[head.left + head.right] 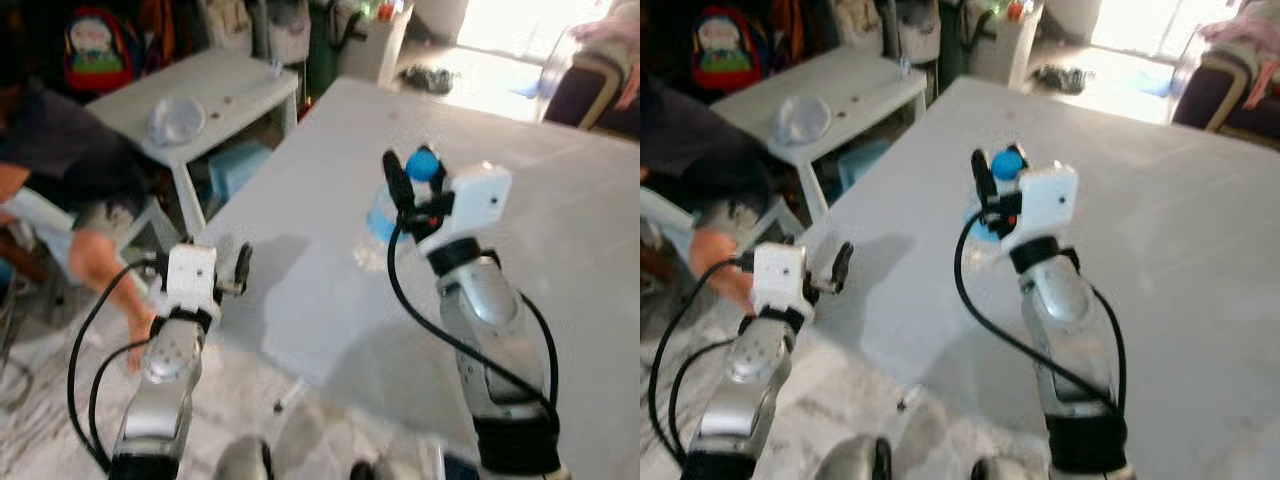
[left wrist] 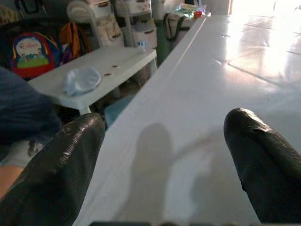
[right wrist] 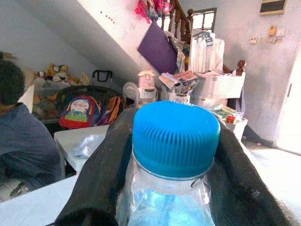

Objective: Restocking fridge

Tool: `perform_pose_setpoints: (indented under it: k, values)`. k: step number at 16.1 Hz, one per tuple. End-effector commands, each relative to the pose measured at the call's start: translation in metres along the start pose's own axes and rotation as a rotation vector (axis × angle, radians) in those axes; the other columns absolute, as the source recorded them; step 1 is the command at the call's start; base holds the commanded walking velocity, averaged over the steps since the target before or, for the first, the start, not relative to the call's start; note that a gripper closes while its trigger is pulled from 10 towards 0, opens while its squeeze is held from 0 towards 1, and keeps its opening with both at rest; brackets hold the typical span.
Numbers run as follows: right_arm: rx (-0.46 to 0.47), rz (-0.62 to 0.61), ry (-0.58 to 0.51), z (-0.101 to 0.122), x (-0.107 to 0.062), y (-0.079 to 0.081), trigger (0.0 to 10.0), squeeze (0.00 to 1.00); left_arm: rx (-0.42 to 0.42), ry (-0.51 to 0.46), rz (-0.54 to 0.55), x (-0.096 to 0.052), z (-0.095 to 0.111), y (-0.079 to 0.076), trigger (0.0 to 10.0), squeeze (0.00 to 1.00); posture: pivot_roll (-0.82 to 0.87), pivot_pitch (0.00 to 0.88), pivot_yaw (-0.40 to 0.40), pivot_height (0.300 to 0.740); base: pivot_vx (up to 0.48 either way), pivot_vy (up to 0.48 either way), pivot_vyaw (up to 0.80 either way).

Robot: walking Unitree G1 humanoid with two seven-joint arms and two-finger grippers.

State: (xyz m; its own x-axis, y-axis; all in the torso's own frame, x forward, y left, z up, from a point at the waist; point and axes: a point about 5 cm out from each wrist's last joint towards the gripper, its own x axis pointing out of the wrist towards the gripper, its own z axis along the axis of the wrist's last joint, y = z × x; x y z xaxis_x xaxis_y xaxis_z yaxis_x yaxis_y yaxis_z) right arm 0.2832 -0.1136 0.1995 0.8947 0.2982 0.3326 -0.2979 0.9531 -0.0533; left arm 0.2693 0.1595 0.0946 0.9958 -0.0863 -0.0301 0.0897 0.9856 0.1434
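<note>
Your right gripper (image 1: 412, 185) has its jaws closed around the neck of a bottle (image 1: 381, 224) with a blue cap (image 3: 175, 136), held upright over the white tabletop (image 1: 560, 240). Your left gripper (image 1: 238, 268) hangs at the tabletop's near edge, jaws open and holding nothing, with a person (image 1: 70, 170) sitting beyond it

**Around the white worktop**

A broad white worktop (image 1: 480, 200) fills the middle of the room. Beside it stands a lower white side table (image 1: 215, 95) carrying a crumpled clear bag (image 1: 176, 120). A colourful backpack (image 1: 95, 45) leans behind it. A person in a dark shirt (image 3: 21, 136) sits close to the table's corner.
</note>
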Motion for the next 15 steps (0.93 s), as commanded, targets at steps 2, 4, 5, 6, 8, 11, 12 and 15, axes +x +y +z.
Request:
perform_pose_setpoints:
  k: [2,4,5,6,8,11,12,15]
  values:
    - [-0.011,-0.005,-0.015,0.006,0.003,-0.003,10.0,0.0,0.004,-0.007,0.002,0.004,0.003,0.0,10.0,0.0,0.06,0.0,-0.007,0.74,-0.285,0.0,0.0]
    - [-0.013,0.002,-0.016,0.005,0.005,-0.004,10.0,0.0,-0.001,-0.007,0.005,0.005,0.002,-0.002,10.0,0.0,0.06,0.0,-0.011,0.74,-0.287,0.0,0.0]
    - [-0.019,0.005,-0.001,0.001,0.003,-0.004,10.0,0.0,-0.004,-0.009,0.004,0.005,0.002,-0.003,10.0,0.0,0.06,0.0,-0.013,0.74,-0.281,0.0,0.0]
    - [-0.018,0.005,0.006,-0.001,0.002,-0.005,10.0,0.0,-0.006,-0.009,0.004,0.005,0.002,-0.004,10.0,0.0,0.06,0.0,-0.013,0.74,-0.285,0.0,0.0]
    - [-0.017,-0.008,0.023,-0.005,-0.001,-0.007,10.0,0.0,-0.006,-0.008,0.004,0.006,0.001,-0.004,10.0,0.0,0.06,0.0,-0.012,0.74,-0.292,0.0,0.0]
    - [-0.029,-0.012,0.026,-0.008,-0.002,-0.009,10.0,0.0,-0.004,-0.013,0.007,0.007,0.001,-0.003,10.0,0.0,0.05,0.0,-0.01,0.74,-0.29,0.0,0.0]
    - [-0.03,-0.011,0.028,-0.009,-0.003,-0.009,10.0,0.0,-0.003,-0.015,0.01,0.008,0.001,-0.002,10.0,0.0,0.05,0.0,-0.008,0.74,-0.292,0.0,0.48]
    - [-0.044,-0.004,0.059,-0.019,-0.011,-0.011,10.0,0.0,0.013,-0.009,0.047,0.003,-0.004,0.005,10.0,0.0,0.05,0.0,-0.003,0.74,-0.192,0.0,0.73]
